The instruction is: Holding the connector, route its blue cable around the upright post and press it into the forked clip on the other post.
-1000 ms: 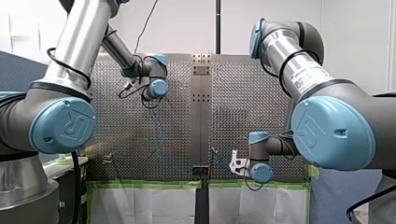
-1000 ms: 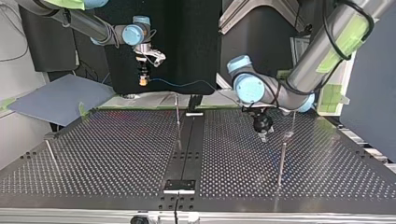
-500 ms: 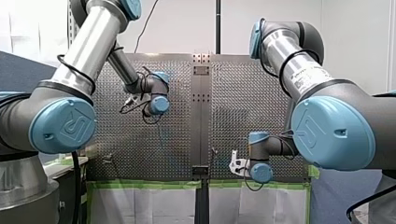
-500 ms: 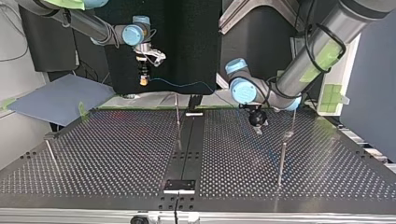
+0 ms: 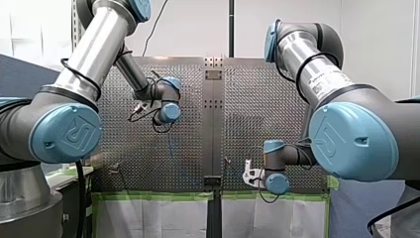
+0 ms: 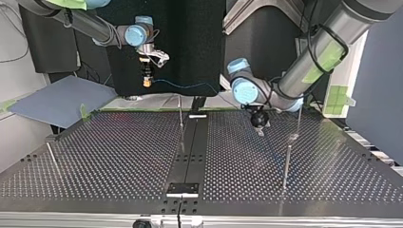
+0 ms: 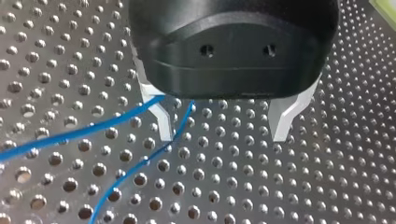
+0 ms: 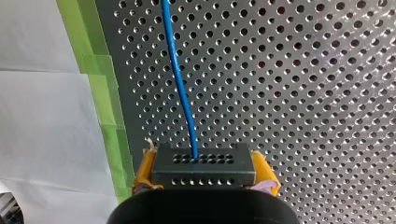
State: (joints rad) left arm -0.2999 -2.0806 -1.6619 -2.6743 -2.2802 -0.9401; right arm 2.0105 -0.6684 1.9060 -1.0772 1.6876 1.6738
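While right gripper (image 8: pixel 204 175) pinches connector (image 8: pixel 203 164) tight (yellow pads (image 8: pixel 144 170)), blue cable (image 8: pixel 180 79) leaving connector's face, left gripper (image 7: pixel 223 133) gapes wide, empty.

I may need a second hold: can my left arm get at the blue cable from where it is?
Probably yes. The left gripper is open low over the table, and the blue cable runs right beside one finger, nothing between them.
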